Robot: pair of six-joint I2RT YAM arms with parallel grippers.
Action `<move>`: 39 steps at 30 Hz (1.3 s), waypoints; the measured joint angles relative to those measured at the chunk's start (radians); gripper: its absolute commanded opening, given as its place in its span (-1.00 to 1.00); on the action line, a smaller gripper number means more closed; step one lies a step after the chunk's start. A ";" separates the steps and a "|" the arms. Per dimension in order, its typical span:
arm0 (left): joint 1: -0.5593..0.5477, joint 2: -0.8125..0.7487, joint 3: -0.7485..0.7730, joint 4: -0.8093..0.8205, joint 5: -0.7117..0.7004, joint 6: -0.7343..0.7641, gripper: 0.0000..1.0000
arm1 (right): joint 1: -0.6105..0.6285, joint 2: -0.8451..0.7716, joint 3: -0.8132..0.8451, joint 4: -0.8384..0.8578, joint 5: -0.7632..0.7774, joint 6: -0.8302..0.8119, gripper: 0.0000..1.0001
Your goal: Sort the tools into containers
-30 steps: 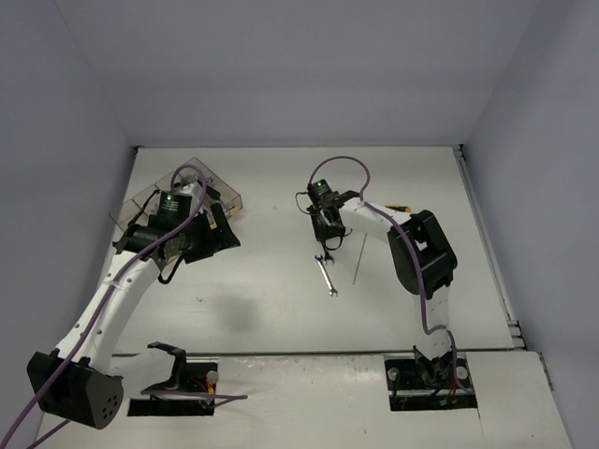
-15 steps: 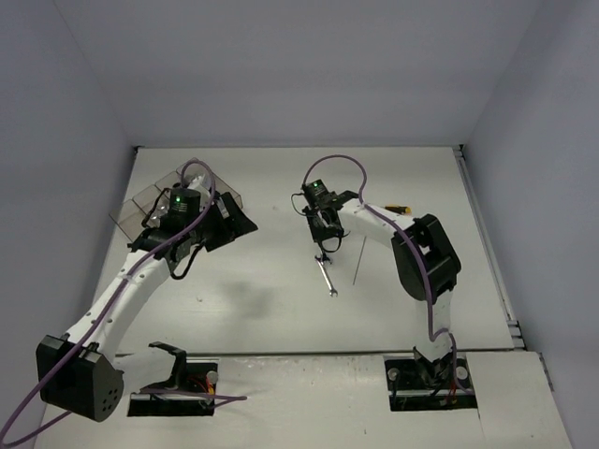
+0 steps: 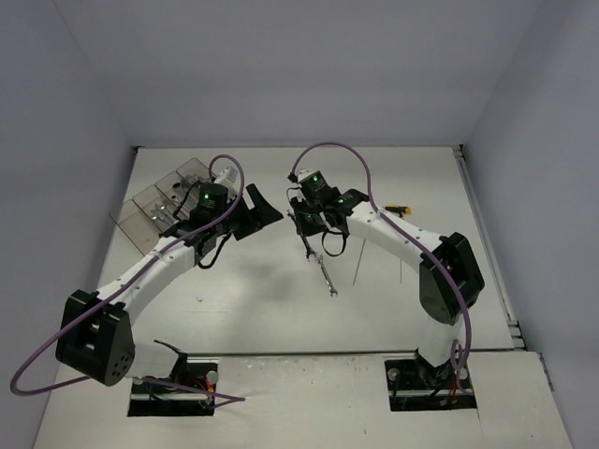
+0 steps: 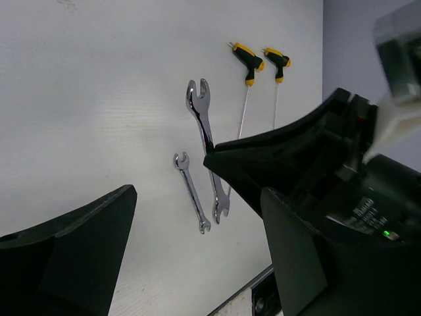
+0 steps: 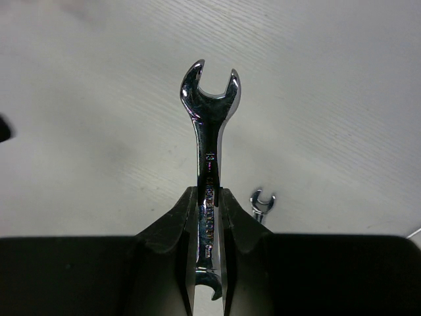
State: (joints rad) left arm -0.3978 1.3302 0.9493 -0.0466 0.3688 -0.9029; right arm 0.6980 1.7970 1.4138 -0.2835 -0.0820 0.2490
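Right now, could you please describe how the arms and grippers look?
The left arm and right arm have white links, black joints, a looping purple cable, a green wrist light. The left gripper and right gripper have black wedge-shaped fingers.

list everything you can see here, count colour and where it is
big wrench: 1, silver, held in the right gripper
small wrench: 1, silver, flat on the table beside the big one
screwdrivers: 2, yellow and black handles, side by side on the table, right of the wrenches
containers: 4 joined in a row, clear smoky, back left of the table
table: 1, white, under everything
cables: 2, purple, one along each arm
left gripper: 1, black, open and empty, right of the containers
right gripper: 1, black, shut on the big wrench
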 measured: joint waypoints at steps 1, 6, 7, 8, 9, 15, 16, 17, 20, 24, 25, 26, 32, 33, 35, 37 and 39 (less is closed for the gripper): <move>-0.007 0.014 0.000 0.010 -0.002 -0.004 0.45 | 0.004 -0.011 -0.001 0.007 -0.010 0.004 -1.00; -0.028 0.075 0.011 0.033 -0.007 -0.017 0.39 | 0.028 -0.049 -0.013 0.038 -0.049 0.021 -1.00; -0.030 0.086 0.016 0.036 -0.007 -0.019 0.38 | 0.031 -0.052 -0.015 0.042 -0.054 0.024 -1.00; -0.032 0.096 0.023 0.038 -0.008 -0.020 0.37 | 0.034 -0.054 -0.018 0.044 -0.058 0.026 -1.00; -0.033 0.106 0.030 0.039 -0.009 -0.022 0.35 | 0.037 -0.056 -0.023 0.048 -0.062 0.031 -1.00; -0.046 0.137 0.065 0.051 -0.025 -0.026 -0.08 | 0.049 -0.058 -0.047 0.068 -0.085 0.055 -1.00; -0.049 0.139 0.066 0.054 -0.030 -0.027 -0.12 | 0.050 -0.058 -0.048 0.071 -0.089 0.059 -1.00; -0.053 0.140 0.066 0.056 -0.035 -0.029 -0.14 | 0.050 -0.058 -0.048 0.074 -0.094 0.063 -1.00; -0.062 0.154 0.066 0.058 -0.048 -0.033 -0.17 | 0.050 -0.060 -0.049 0.088 -0.105 0.073 -1.00; -0.070 0.186 0.066 0.059 -0.061 -0.044 -0.21 | 0.050 -0.066 -0.049 0.096 -0.111 0.081 -1.00; -0.072 0.193 0.066 0.059 -0.063 -0.046 -0.23 | 0.050 -0.067 -0.049 0.097 -0.111 0.082 -1.00; -0.073 0.198 0.066 0.059 -0.066 -0.048 -0.27 | 0.050 -0.068 -0.049 0.097 -0.111 0.083 -1.00; -0.078 0.203 0.066 0.061 -0.073 -0.054 -1.00 | 0.051 -0.069 -0.049 0.104 -0.122 0.087 -1.00; -0.079 0.203 0.066 0.061 -0.074 -0.056 -1.00 | 0.051 -0.069 -0.049 0.105 -0.123 0.088 -0.99; -0.081 0.204 0.068 0.065 -0.078 -0.056 -1.00 | 0.051 -0.069 -0.049 0.116 -0.134 0.091 -0.84; -0.081 0.205 0.072 0.062 -0.079 -0.053 -1.00 | 0.052 -0.070 -0.049 0.122 -0.139 0.092 -0.45; -0.079 0.206 0.077 0.059 -0.079 -0.053 -1.00 | 0.054 -0.070 -0.049 0.124 -0.139 0.091 -0.12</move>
State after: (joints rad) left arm -0.4765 1.5360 1.0267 0.0126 0.2901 -0.9562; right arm 0.7515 1.7275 1.3651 -0.1598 -0.2210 0.3401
